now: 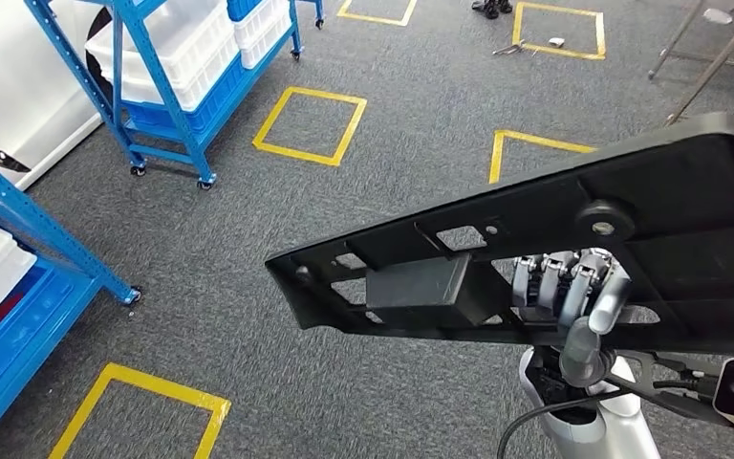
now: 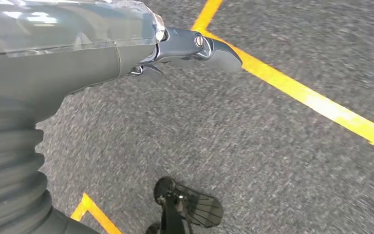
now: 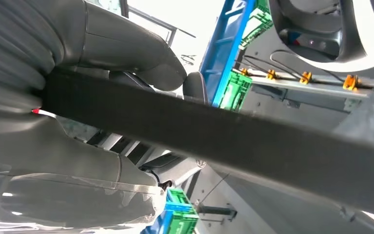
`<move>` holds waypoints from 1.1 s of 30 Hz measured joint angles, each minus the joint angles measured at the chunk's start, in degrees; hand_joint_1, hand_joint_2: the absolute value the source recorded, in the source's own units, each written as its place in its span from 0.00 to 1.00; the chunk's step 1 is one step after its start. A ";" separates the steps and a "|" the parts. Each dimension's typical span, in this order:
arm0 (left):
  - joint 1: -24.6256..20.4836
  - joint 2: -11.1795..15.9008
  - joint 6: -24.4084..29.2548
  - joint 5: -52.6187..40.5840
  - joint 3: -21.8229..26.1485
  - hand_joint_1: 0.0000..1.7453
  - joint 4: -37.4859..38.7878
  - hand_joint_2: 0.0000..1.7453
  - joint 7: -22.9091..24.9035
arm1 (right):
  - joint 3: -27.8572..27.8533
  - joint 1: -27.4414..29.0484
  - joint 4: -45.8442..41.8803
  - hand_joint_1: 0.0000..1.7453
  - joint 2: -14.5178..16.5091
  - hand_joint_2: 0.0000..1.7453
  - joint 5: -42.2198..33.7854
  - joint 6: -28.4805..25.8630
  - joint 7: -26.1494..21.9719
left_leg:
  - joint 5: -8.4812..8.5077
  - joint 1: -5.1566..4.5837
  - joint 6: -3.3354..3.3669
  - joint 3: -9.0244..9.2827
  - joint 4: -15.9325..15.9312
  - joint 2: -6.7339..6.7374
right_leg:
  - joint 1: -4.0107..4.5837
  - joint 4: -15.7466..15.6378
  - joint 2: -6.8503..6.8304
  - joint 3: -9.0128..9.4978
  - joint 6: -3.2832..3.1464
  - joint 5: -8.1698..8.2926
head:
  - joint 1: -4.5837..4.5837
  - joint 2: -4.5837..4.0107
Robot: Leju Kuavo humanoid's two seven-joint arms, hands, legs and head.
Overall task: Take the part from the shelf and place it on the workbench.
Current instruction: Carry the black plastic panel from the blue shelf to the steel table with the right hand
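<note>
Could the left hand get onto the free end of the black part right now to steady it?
Probably not as it stands. The left hand hangs low over the grey floor, holding nothing, while the black part is held up by the right hand. Nothing blocks the free end; the arm would have to rise first.

Grey speckled carpet [image 1: 248,239] covers the floor, marked with yellow tape squares [image 1: 310,125]: one mid-floor, one at the near left, more at the far edge. A blue wheeled rack [image 1: 167,96] stands at the upper left, loaded with white bins [image 1: 186,48] over a blue tray. A second blue shelf frame [image 1: 19,220] runs along the left edge beside a white car. Grey metal legs [image 1: 702,57] of a stand slant in at the upper right. Light is even and bright.
</note>
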 joint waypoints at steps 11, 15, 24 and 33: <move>-0.05 0.15 0.30 -0.13 0.26 0.00 -0.05 1.00 0.35 | 1.28 -1.11 0.28 1.00 0.02 1.00 -0.22 -0.26 0.00 | -0.80 -0.41 -1.50 0.33 0.56 5.87 | -0.31 -3.61 -6.53 2.20 0.10 1.73 | 0.00 0.00; -0.47 0.19 -1.33 -0.33 0.69 0.00 -0.08 1.00 0.16 | 2.26 -1.88 0.84 1.00 0.11 1.00 -0.32 -0.30 0.00 | -3.23 0.01 -2.72 -0.66 3.59 4.73 | -0.58 -3.95 -4.66 2.03 -1.38 2.29 | -0.01 0.00; -0.71 -0.28 -3.30 -1.11 0.91 0.00 -0.08 1.00 -0.17 | 5.16 -4.35 1.82 1.00 0.68 1.00 1.18 -1.11 0.00 | -1.92 0.25 -1.99 -1.10 4.48 -1.05 | -0.30 -3.36 0.45 1.60 -1.64 2.57 | -0.01 0.00; -0.79 -1.39 -3.96 -1.70 0.95 0.00 -0.06 1.00 -0.08 | 5.87 -3.40 2.62 1.00 0.78 1.00 2.49 -0.49 0.00 | -0.72 0.34 0.28 0.32 0.29 1.63 | -0.54 8.38 -3.32 -4.98 1.34 -3.36 | 0.00 0.00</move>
